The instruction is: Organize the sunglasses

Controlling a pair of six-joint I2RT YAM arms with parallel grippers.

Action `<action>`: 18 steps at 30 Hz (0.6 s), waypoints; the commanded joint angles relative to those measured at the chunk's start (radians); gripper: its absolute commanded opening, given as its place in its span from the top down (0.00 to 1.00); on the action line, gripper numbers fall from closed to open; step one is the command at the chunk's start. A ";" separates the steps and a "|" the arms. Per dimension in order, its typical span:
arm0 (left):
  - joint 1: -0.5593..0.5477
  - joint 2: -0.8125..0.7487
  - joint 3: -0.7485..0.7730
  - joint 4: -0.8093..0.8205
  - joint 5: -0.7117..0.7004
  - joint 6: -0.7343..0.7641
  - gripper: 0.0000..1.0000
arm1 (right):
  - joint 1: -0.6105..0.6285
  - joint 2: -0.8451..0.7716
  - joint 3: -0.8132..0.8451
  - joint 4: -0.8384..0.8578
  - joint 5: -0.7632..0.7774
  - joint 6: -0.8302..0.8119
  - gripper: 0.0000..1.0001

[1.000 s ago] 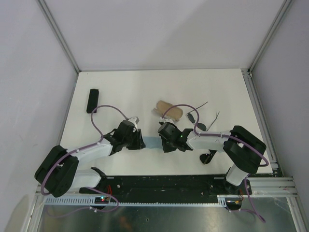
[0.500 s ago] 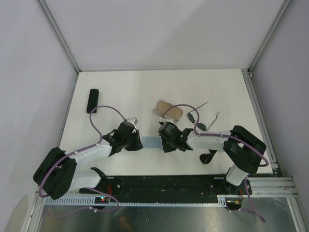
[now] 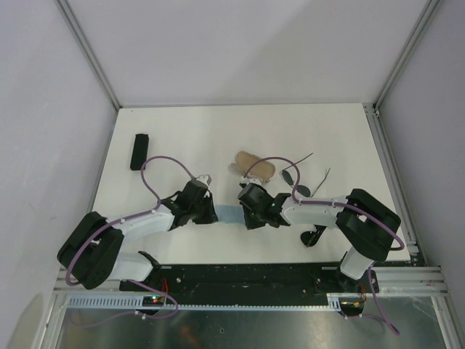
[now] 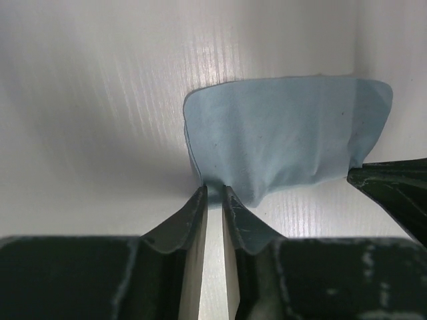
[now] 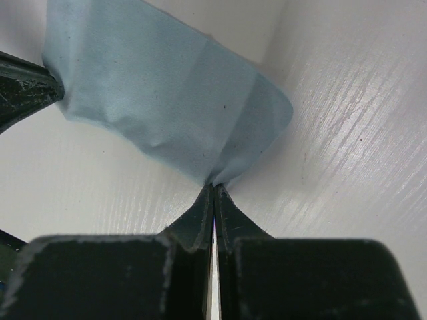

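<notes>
Down at the centre of the top view, near the bottom edge of the table, both arms meet over a small blue cloth lying flat on the white surface. The right gripper has its jaws pressed together on one corner of that cloth, and its own camera shows the fabric puckering up into the tips, a firm pinch. The left gripper sits at the opposite edge with its jaws a sliver apart. The tips are right at the hem, with white table showing through the gap, so I'd call that not yet clamped.

The task's own things wait off to the right of the top view. The wire-framed sunglasses lie open, arms splayed toward the upper right, just beside the beige case. The chunky black sunglasses peek out lower down, half hidden under the right arm. The black case lies well apart at the upper left.

My read is that this is a two-handed pickup of the cloth. To do it well, the left tips need to get over the hem rather than beside it, low enough to catch the fabric without scraping the table. Once both pinches hold, the arms should rise together and keep the cloth lightly taut; a tug from one side could pull the corner out of the other. The right forearm is near the wire pair, so any swing toward that side wants care.
</notes>
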 commanded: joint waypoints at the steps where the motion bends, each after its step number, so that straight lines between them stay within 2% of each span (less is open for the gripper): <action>1: -0.019 0.060 -0.026 -0.123 -0.070 -0.008 0.80 | -0.005 -0.008 -0.001 -0.028 0.007 -0.015 1.00; 4: -0.028 0.066 -0.026 -0.138 -0.086 -0.013 0.84 | -0.005 -0.011 -0.002 -0.027 0.006 -0.016 1.00; 10: -0.031 0.101 -0.029 -0.148 -0.118 -0.018 0.99 | -0.007 -0.010 -0.002 -0.024 0.001 -0.016 1.00; 18: -0.033 0.023 0.015 -0.159 -0.097 -0.012 1.00 | -0.034 -0.042 -0.001 -0.032 -0.011 -0.029 1.00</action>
